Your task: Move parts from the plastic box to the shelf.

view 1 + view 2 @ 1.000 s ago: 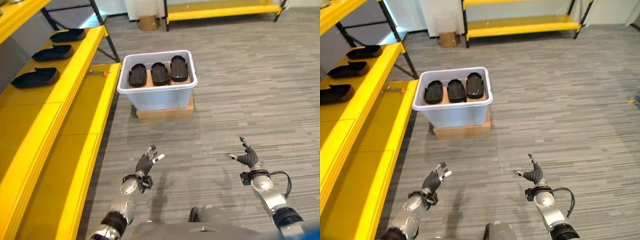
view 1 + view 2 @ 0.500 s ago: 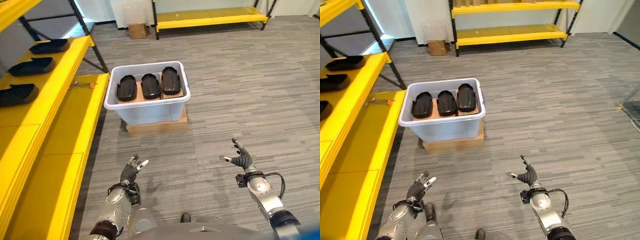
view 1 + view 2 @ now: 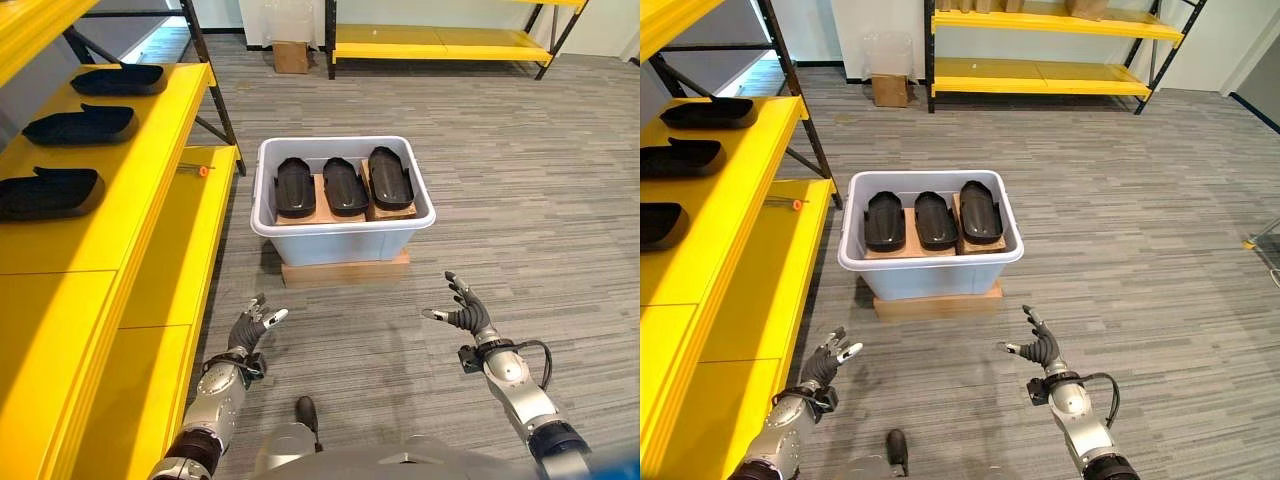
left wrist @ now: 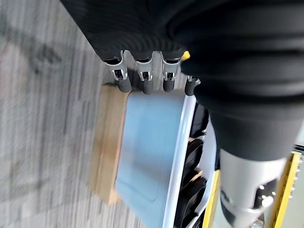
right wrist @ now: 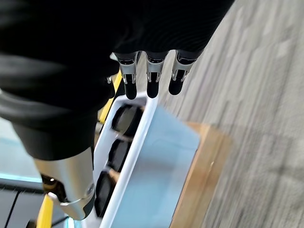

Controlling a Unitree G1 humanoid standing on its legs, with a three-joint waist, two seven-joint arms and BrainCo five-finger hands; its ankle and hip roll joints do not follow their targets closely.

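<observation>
A pale grey plastic box (image 3: pixel 343 238) stands on a flat cardboard base (image 3: pixel 345 271) on the floor ahead. Three black shoe-shaped parts (image 3: pixel 345 186) lie side by side inside it. Three more black parts (image 3: pixel 80 124) rest on the yellow shelf (image 3: pixel 120 200) at my left. My left hand (image 3: pixel 247 331) hovers open and empty low at the left, short of the box. My right hand (image 3: pixel 464 313) is open and empty at the lower right, also short of the box. Both wrist views look past straight fingers (image 4: pixel 144 84) at the box (image 5: pixel 156 166).
A lower yellow shelf board (image 3: pixel 190 240) runs beside the box, with a small orange-handled tool (image 3: pixel 197 170) on it. Another yellow rack (image 3: pixel 1040 75) stands against the far wall, with a cardboard carton (image 3: pixel 889 89) next to it. Grey carpet lies between me and the box.
The camera view has shifted; the box now appears more central and closer. Both hands stay open and empty, slightly higher in the picture.
</observation>
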